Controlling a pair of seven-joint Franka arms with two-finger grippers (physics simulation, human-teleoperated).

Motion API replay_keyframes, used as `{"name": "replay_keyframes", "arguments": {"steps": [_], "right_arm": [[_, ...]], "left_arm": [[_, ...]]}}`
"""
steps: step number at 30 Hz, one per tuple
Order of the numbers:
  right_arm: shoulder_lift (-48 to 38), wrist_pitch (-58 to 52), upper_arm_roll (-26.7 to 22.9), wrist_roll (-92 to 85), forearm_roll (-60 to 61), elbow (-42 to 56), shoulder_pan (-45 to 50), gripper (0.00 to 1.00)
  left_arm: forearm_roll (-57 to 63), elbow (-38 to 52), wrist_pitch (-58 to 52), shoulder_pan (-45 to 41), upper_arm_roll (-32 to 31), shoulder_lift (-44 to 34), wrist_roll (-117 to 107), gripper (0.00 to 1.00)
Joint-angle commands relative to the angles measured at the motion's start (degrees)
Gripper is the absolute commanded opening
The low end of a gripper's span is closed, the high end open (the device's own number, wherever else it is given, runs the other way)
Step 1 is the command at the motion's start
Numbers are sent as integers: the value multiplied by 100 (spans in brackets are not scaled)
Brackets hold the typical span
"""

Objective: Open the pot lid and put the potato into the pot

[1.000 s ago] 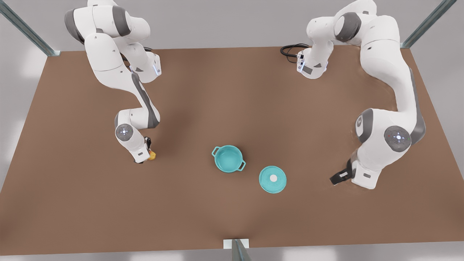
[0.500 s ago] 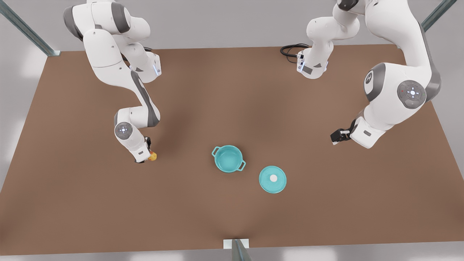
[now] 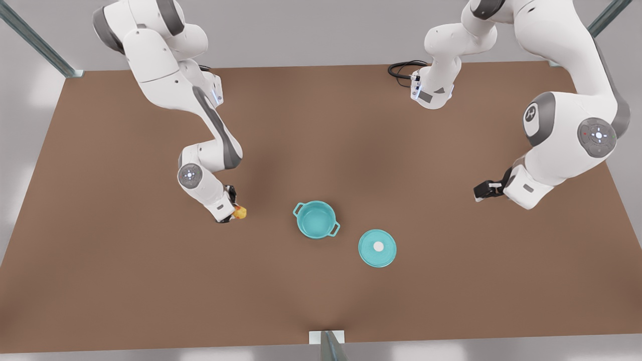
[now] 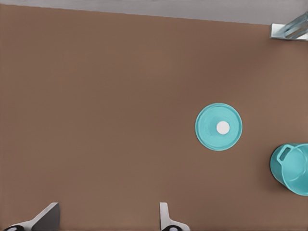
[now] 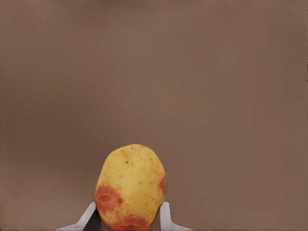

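Right claw [image 3: 234, 213]: on the arm at the front view's left, hanging low over the table [image 3: 125, 281], clamped on the potato [image 3: 241, 213]. In the right wrist view its two fingers [image 5: 165, 217] press against either side of the potato [image 5: 131, 187].

Potato: yellow with red patches, held between the right claw's fingers, sticking out past the fingertips. It sits to the front view's left of the pot [image 3: 316, 219], near it but apart.

Pot: teal, upright on the table near the middle, uncovered, its teal inside showing. One loop handle points toward the front view's upper left, the other toward the lower right. The left wrist view catches it at the frame edge [image 4: 292, 168].

Lid [image 3: 377, 247]: flat on the table, white knob up, just beside the pot toward the front view's lower right, not touching it. In the left wrist view [image 4: 218, 127] it lies ahead of the left claw, well apart from it.

Left claw [image 3: 482, 191]: on the arm at the front view's right, raised above the table, well apart from the lid and pot, holding nothing. In the left wrist view its fingers [image 4: 166, 220] are spread wide with bare table between them.

Cable [image 3: 401, 69]: black loop at the far edge of the table, by that arm's base.
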Motion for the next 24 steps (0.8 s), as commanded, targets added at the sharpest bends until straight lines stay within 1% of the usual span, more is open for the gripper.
{"name": "replay_keyframes", "arguments": {"steps": [1, 4, 11, 14, 15, 18, 21, 24], "right_arm": [[-2, -149, 109, 22, 268, 77, 0, 43], [16, -157, 311, 31, 277, 226, 0, 43], [86, -219, 505, 31, 672, 534, 211, 43], [262, -219, 505, 145, 752, 850, 448, 43], [306, -219, 513, 154, 998, 929, 598, 43], [552, -219, 513, 347, 1182, 1334, 888, 43], [763, -219, 513, 602, 1244, 1711, 1037, 43], [1052, -219, 513, 945, 1244, 2195, 1143, 43]], "left_arm": [[2, 22, -39, -1, -3, -10, 497, 100], [28, 5, -47, -1, 6, -1, 497, 100], [46, 31, -100, -80, -38, 104, 488, 100], [72, 31, -56, -159, -47, 174, 488, 100], [63, 31, -47, -159, -47, 174, 497, 100], [11, -4, -109, -273, -47, 183, 418, 100], [37, -22, -100, -458, -56, 192, 31, 100], [46, -22, -100, -467, -56, 183, 31, 100]]}}
